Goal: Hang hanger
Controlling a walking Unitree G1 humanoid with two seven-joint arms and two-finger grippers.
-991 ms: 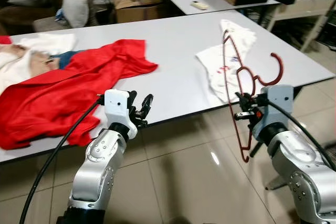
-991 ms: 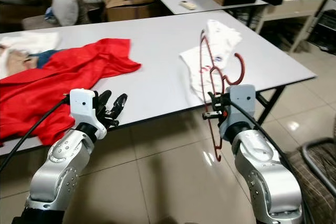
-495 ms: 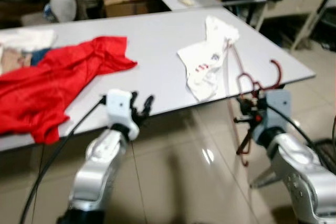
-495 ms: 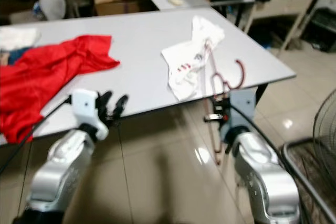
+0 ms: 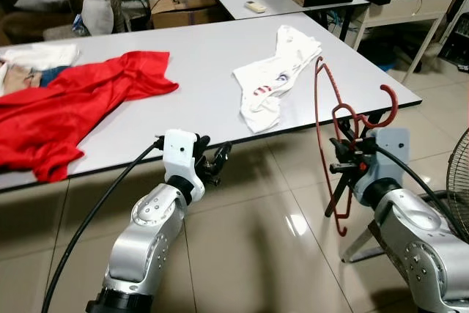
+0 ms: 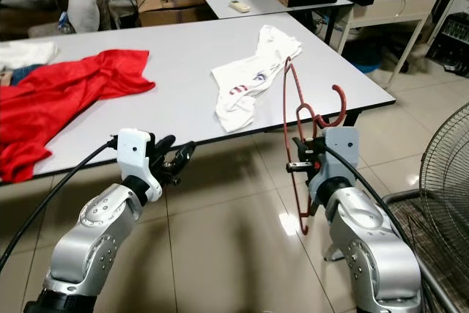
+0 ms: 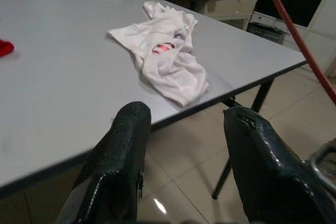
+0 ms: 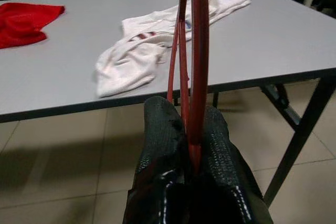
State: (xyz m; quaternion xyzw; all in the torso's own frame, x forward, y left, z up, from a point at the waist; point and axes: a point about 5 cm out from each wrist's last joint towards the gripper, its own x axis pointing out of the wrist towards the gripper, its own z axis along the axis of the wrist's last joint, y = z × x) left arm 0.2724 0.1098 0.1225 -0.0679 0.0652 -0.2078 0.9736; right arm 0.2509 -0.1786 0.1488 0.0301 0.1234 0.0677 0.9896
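Compared with a second ago, we are standing farther back from the table [image 5: 220, 64] and turned toward its right end, so its corner and leg are coming into view, and a fan guard [image 6: 440, 181] is now showing on the floor at our right; the clothes themselves are lying as they were. Our right gripper [image 8: 191, 145] is pinching the red hanger [image 5: 344, 144] between closed fingers, near the base of its hook, so the hook [image 5: 387, 104] is pointing up and away, free to catch on something, while the triangle is hanging clear of the table edge above the tiled floor. We are judging this as a carry: no rail or rod is in sight yet, so the hanging itself is not begun. Our left gripper [image 5: 212, 163] is waiting just below the table edge with its fingers [image 7: 123, 150] spread apart and gripping nothing, seemingly kept out of the hanger's way. Counting, we are seeing one hanger, one white garment [image 5: 275, 78] crumpled near the table's right end, one red garment [image 5: 80, 104] spread over its left part, and some further pale cloth [image 5: 40, 56] at the far left which we cannot separate into pieces.
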